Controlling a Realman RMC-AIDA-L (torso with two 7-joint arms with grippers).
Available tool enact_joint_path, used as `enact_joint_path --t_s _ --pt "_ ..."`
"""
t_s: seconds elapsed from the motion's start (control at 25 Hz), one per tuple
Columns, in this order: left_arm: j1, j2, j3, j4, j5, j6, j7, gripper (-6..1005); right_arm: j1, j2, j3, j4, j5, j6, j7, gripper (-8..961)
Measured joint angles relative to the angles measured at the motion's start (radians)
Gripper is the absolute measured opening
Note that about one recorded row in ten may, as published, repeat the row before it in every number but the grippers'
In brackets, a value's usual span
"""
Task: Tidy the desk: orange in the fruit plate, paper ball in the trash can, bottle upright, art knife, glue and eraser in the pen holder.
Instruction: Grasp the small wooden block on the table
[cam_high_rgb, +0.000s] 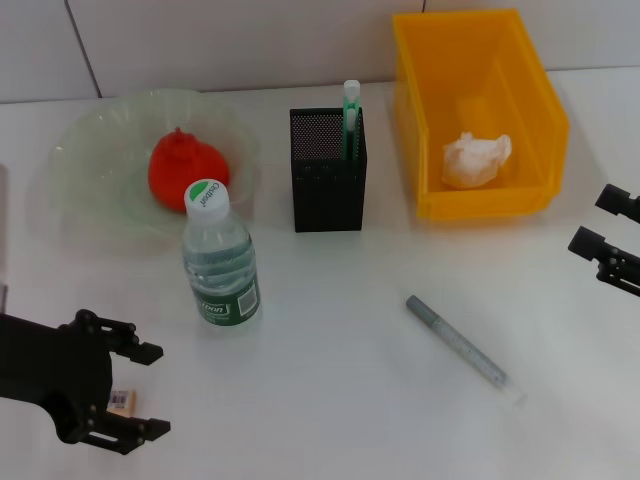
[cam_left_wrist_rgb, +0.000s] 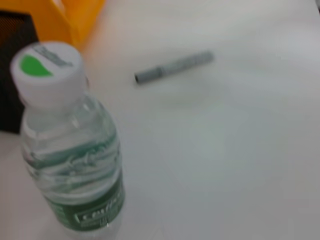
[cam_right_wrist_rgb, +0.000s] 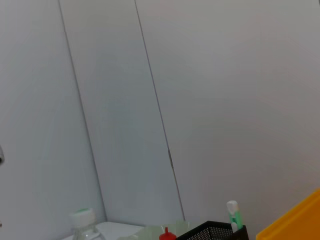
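Left tool (cam_high_rgb: 150, 390) spread apart around half-hidden eraser (cam_high_rgb: 122, 401); right tool (cam_high_rgb: 590, 220) cut off, apart.

Table (cam_high_rgb: 350, 400): white.
Eraser (cam_high_rgb: 122, 400): between the left gripper's (cam_high_rgb: 148, 390) spread fingers.
Bottle (cam_high_rgb: 218, 256): upright, just beyond that gripper.
Gray pen (cam_high_rgb: 462, 347): between both grippers.
Bowl (cam_high_rgb: 90, 140), mesh cup (cam_high_rgb: 327, 185), yellow bin (cam_high_rgb: 480, 200): farther back.

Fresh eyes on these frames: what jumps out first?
Probably the bright trash can at the back right, paper ball inside, and the orange in the fruit plate at back left. Next, the upright bottle in front of the plate, with the open left gripper near the eraser.
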Motion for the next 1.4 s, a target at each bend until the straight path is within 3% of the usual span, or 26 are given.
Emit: enact_joint_path --t_s 0.28,1.4 --pt "-0.068 -0.003 0.056 -0.031 0.145 -0.022 -0.050 768 0.003 0.002 0.001 0.027 0.000 0.024 -0.005 774" --pt "-0.067 -0.003 0.201 -0.090 0.308 -0.178 -0.085 768 -0.007 0.007 0.002 0.039 0.000 0.035 -0.011 773"
